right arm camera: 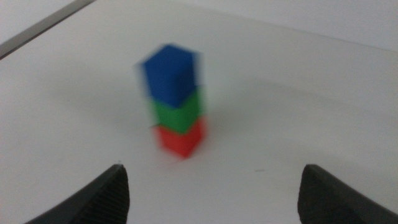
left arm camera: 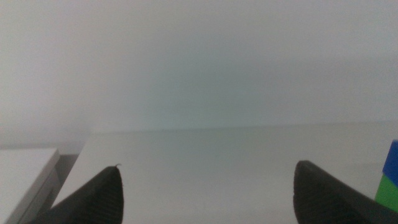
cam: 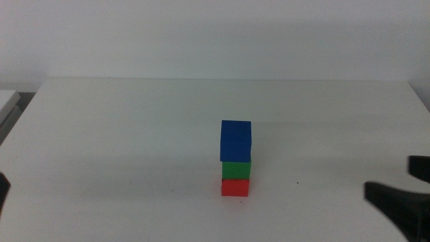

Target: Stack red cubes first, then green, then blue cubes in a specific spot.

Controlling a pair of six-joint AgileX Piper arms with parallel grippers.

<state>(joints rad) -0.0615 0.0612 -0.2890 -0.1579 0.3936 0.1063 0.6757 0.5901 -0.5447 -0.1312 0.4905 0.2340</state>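
Red cube (cam: pixel 235 187) down on the white table (cam: pixel 121 148), a little right of centre and toward the near side. Green cube (cam: pixel 236 169) sitting squarely on it, blue cube (cam: pixel 235 140) on top, turned slightly askew. Right tool (right arm camera: pixel 211 186) near the right edge, jaws spread wide, gripping nothing, well apart from the stack. Left tool (left arm camera: pixel 208 186) off at the near left, jaws likewise spread and empty, stack just visible at the frame edge.
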